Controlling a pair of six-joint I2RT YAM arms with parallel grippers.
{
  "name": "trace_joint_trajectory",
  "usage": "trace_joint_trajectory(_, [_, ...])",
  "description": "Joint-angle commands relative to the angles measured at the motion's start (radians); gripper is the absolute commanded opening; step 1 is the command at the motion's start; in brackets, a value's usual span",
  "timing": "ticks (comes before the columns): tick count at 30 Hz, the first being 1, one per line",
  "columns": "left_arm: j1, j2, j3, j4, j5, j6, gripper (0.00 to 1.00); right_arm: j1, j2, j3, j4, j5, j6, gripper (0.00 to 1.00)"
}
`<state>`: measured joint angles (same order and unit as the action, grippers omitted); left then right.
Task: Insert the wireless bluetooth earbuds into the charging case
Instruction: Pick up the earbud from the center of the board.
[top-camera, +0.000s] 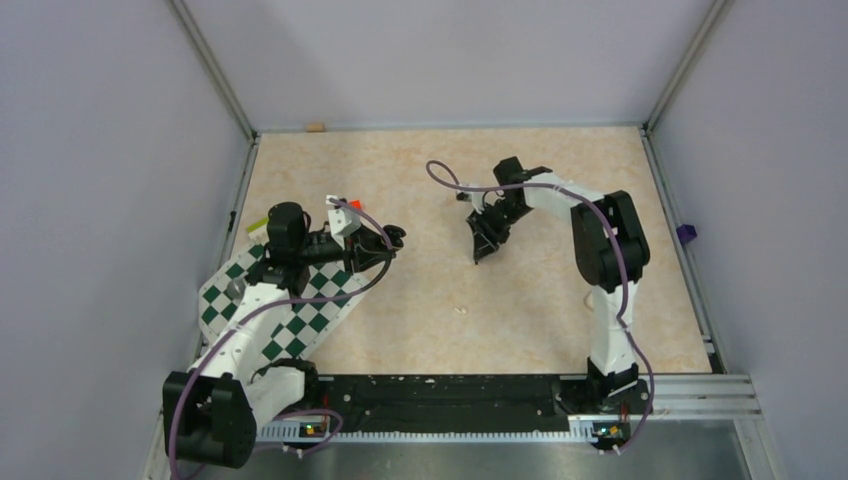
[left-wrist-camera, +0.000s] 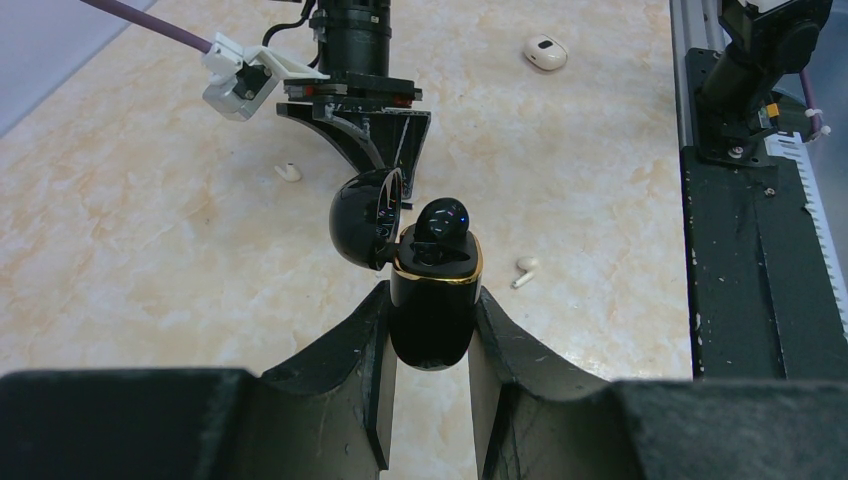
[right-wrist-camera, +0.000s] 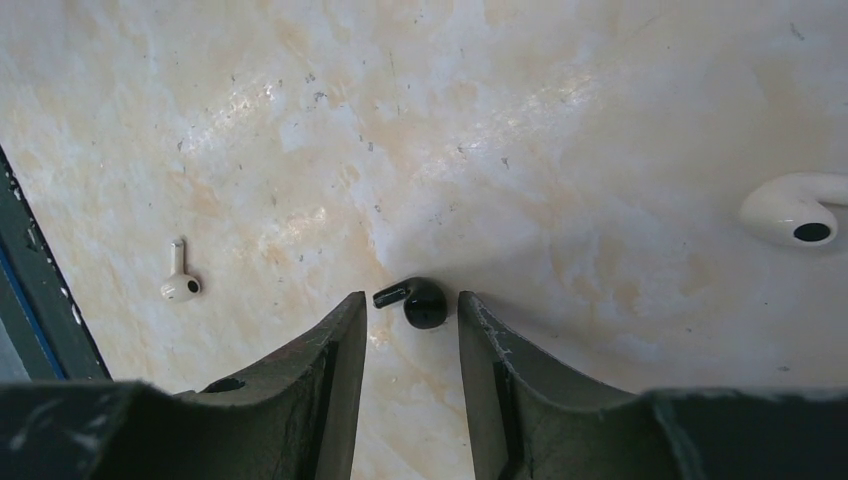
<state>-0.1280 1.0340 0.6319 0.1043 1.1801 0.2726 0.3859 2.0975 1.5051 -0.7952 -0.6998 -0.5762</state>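
White earbuds (right-wrist-camera: 795, 210) flank the right end effector (right-wrist-camera: 410, 300) on bare tabletop (right-wrist-camera: 600, 100).

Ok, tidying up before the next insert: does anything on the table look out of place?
A white earbud and a second white earbud lie loose on the table, with a white case apart. They don't match the black charging case held by the left gripper.

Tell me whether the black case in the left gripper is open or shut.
Open: the black case has its lid swung aside, exposing a black earbud seated inside.
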Motion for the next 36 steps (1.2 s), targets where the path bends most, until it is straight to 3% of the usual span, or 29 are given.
trace_joint_trajectory(1, [-0.003,-0.023,0.005,0.023,0.005,0.018,0.00,0.023,0.029,-0.031,0.013,0.031,-0.039,0.38])
trace_joint_trajectory(9, [-0.003,-0.026,0.004,0.023,0.007,0.019,0.00,0.023,0.028,-0.035,-0.011,0.029,-0.069,0.33])
trace_joint_trajectory(22, [-0.004,-0.021,0.004,0.023,0.007,0.018,0.00,0.017,-0.003,-0.015,-0.058,-0.023,-0.081,0.11])
trace_joint_trajectory(28, [-0.003,-0.017,0.005,0.030,0.000,0.012,0.00,0.013,-0.092,-0.050,0.037,-0.029,-0.004,0.00])
trace_joint_trajectory(36, [-0.034,0.026,0.005,0.100,-0.123,-0.030,0.00,0.003,-0.260,-0.093,0.147,0.032,0.117,0.00])
